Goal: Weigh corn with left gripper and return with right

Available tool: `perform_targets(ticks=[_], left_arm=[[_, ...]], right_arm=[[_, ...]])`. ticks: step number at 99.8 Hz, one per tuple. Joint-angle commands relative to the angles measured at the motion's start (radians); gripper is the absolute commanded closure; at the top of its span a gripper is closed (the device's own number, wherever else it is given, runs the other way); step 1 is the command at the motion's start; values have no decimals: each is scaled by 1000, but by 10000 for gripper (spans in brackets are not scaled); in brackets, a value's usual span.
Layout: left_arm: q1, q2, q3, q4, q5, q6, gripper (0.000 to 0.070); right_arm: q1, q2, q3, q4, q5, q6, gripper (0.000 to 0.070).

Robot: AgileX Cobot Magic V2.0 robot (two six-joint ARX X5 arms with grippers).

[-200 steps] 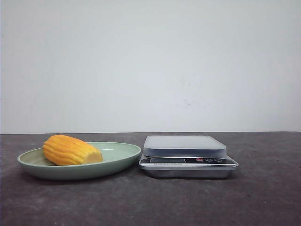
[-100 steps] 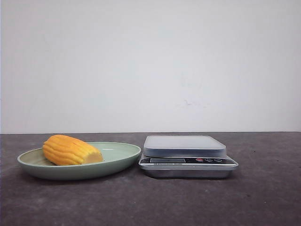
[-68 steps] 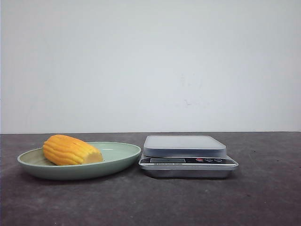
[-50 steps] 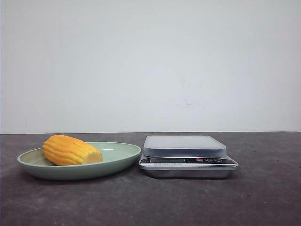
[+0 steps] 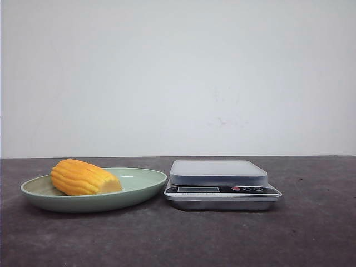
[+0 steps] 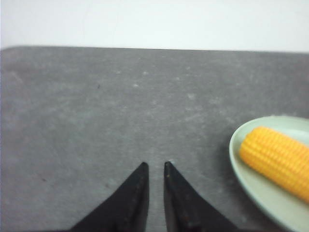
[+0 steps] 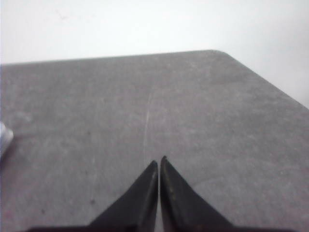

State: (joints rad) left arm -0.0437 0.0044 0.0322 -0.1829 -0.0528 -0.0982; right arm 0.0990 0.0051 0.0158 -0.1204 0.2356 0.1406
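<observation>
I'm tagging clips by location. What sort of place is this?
Probably a lab test bench, not a real kitchen: a bare dark table against a blank white wall, holding only corn on a green plate and a scale.

The right gripper (image 7: 159,164) hung above the dark grey worktop (image 7: 96,111), its two black wedge-shaped jaws drawn together so that only a hairline slit showed between the pointed tips, with nothing held between them. Beyond the tips the far edge of the worktop met a white wall (image 7: 145,24), and one rounded far corner was in sight. A faint pale scratch (image 7: 146,123) ran across the surface away from the tips. A small pale object (image 7: 4,137), too cropped to identify, sat at the frame's edge.
</observation>
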Motion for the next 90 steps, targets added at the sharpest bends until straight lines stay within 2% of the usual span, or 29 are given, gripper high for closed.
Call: perform_targets(ticks=[1, 16, 23, 30, 39, 54, 59, 69, 79, 90], left_arm=[[-2, -1, 3, -16, 9, -144, 684], [-2, -1, 29, -33, 34, -211, 685], [-2, -1, 50, -35, 66, -282, 687], [-2, -1, 101, -62, 142, -369, 687], [-2, 13, 205, -136, 217, -419, 687], [-2, 112, 437, -270, 238, -372, 686], [-2, 166, 527, -296, 252, -332, 686], [-2, 303, 708, -321, 332, -240, 687], [-2, 444, 873, -345, 404, -198, 687], [-11, 569, 1036, -401, 425, -166, 687]], right_arm=[[2, -2, -2, 33, -5, 62, 700], [2, -2, -1, 67, -113, 208, 700], [2, -2, 10, 118, -216, 278, 700], [3, -2, 43, 168, -330, 323, 700], [2, 0, 140, 165, -447, 324, 700], [2, 70, 414, -56, -473, 264, 700], [3, 121, 516, -148, -475, 219, 700], [2, 234, 702, -295, -479, 138, 700], [2, 340, 851, -359, -480, 77, 700], [2, 423, 964, -363, -479, 52, 700]])
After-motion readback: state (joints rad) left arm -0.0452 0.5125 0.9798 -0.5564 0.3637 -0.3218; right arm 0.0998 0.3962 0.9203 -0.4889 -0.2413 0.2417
